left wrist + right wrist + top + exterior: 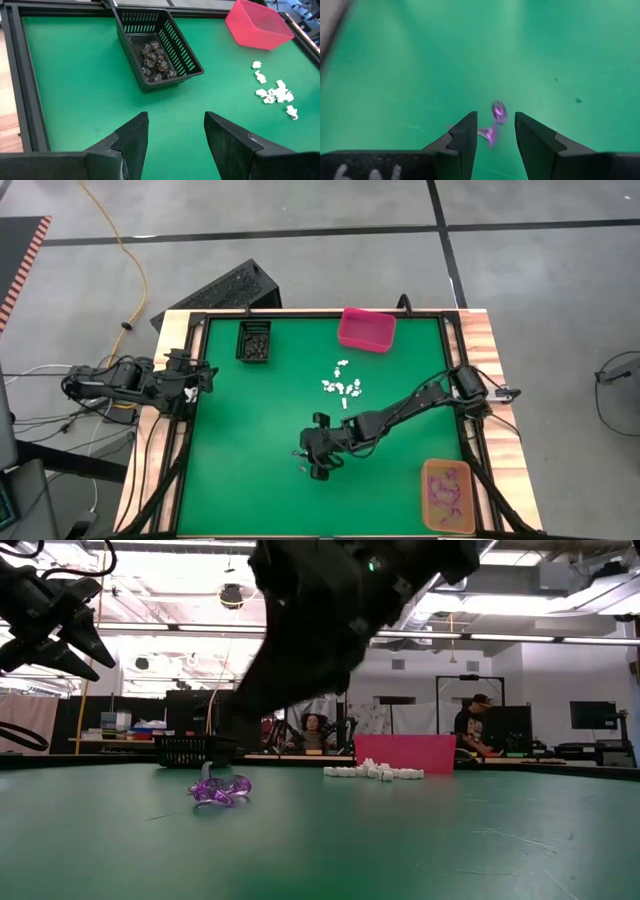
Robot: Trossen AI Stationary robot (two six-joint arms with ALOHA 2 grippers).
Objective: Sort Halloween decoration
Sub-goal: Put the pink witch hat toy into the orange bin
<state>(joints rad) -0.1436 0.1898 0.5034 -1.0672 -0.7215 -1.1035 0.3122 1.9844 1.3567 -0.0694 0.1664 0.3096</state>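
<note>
A purple trinket (220, 790) (494, 122) lies on the green mat toward the near middle of the table. My right gripper (305, 460) (495, 131) hangs open just above it, slanting down, with one finger on either side of it; I see no touch. A cluster of white trinkets (342, 385) (275, 92) lies on the mat at the table's middle. My left gripper (205, 375) (175, 130) waits open above the table's left edge, holding nothing.
A black basket (255, 340) (157, 47) holding dark trinkets stands at the far left. A pink bin (366, 328) stands at the far edge. An orange bin (448, 495) with purple trinkets sits at the near right corner. People sit in the room beyond the table.
</note>
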